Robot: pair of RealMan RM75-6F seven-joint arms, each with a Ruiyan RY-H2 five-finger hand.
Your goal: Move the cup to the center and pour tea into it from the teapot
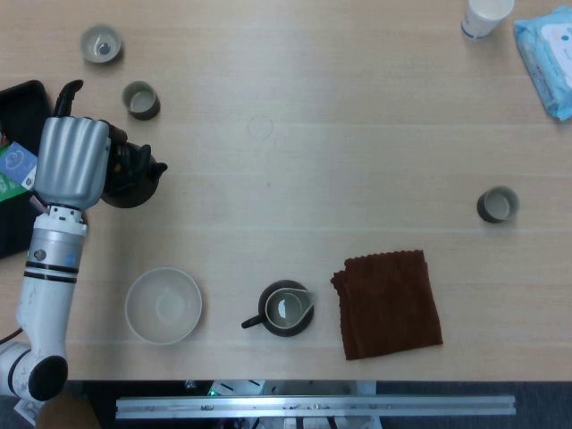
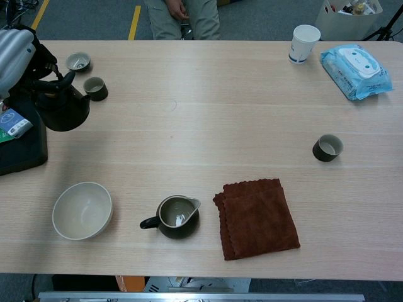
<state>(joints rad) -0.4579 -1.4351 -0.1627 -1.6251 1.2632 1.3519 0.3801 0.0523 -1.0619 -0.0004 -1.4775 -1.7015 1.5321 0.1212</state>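
Observation:
My left hand (image 1: 71, 159) grips the dark teapot (image 1: 136, 179) by its handle at the table's left side; the hand covers most of the pot from above. In the chest view the teapot (image 2: 64, 106) hangs under my left hand (image 2: 15, 49), spout toward the table's middle. A dark cup (image 1: 140, 100) stands just beyond the pot, with a pale cup (image 1: 100, 43) farther back. Another dark cup (image 1: 497, 205) stands alone at the right, also in the chest view (image 2: 328, 147). My right hand is in neither view.
A dark pitcher (image 1: 286, 308) sits near the front edge, a pale bowl (image 1: 163, 306) to its left and a folded brown cloth (image 1: 389, 304) to its right. A paper cup (image 1: 487, 16) and wipes pack (image 1: 547, 54) lie far right. A black tray (image 2: 22, 151) borders the left edge.

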